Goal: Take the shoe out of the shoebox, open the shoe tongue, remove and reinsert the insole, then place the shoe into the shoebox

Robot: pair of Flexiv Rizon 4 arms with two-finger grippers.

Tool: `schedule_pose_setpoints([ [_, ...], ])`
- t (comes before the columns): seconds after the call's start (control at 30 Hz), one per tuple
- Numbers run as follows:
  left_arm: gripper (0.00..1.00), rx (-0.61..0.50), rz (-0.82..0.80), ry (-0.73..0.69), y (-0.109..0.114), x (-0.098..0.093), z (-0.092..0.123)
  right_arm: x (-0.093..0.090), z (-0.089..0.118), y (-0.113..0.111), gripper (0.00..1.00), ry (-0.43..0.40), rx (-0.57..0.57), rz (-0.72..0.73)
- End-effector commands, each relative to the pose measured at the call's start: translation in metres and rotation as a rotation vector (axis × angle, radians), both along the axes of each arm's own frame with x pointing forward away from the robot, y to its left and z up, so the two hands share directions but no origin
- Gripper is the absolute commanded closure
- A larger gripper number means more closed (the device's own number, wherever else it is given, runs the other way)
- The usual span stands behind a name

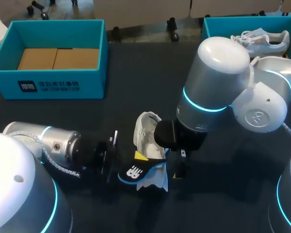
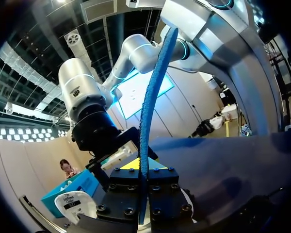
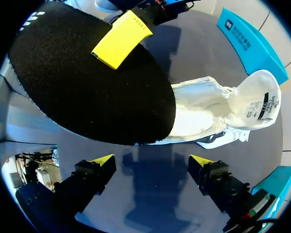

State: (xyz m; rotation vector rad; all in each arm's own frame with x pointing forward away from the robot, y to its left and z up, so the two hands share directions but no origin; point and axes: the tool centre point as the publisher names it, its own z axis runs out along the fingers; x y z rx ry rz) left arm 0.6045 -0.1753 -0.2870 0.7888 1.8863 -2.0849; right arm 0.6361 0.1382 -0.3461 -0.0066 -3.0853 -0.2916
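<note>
Head view: left end effector, held level, pinches insole; right end effector spread over shoe

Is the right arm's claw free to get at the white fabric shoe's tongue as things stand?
Probably yes. The right claw is open, hovering over the white fabric shoe, whose folded-out tongue lies uncovered. The black foam insole, clamped in the left claw, overlaps only the shoe's other end.

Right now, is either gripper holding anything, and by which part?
The left gripper pinches the insole across its flat faces, near its edge. The right gripper is open, holding nothing.
</note>
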Motion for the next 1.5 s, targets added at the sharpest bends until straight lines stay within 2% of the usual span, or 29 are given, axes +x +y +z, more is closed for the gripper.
schedule_pose_setpoints([
  [0.03,1.0,0.003,-0.004,0.008,0.002,0.0,0.001,-0.001,-0.001,0.001,0.0,-0.002,-0.001,0.0],
  [0.2,1.0,-0.006,-0.017,0.01,0.003,-0.004,0.004,-0.001,-0.001,0.001,0.0,-0.002,-0.001,0.0],
  [0.8,1.0,0.026,-0.002,0.024,-0.01,0.008,-0.012,-0.001,-0.001,0.001,0.0,-0.002,-0.001,0.0],
  [1.5,1.0,0.067,0.047,0.039,-0.008,0.015,-0.027,-0.001,-0.001,0.001,0.0,-0.002,-0.001,0.0],
])
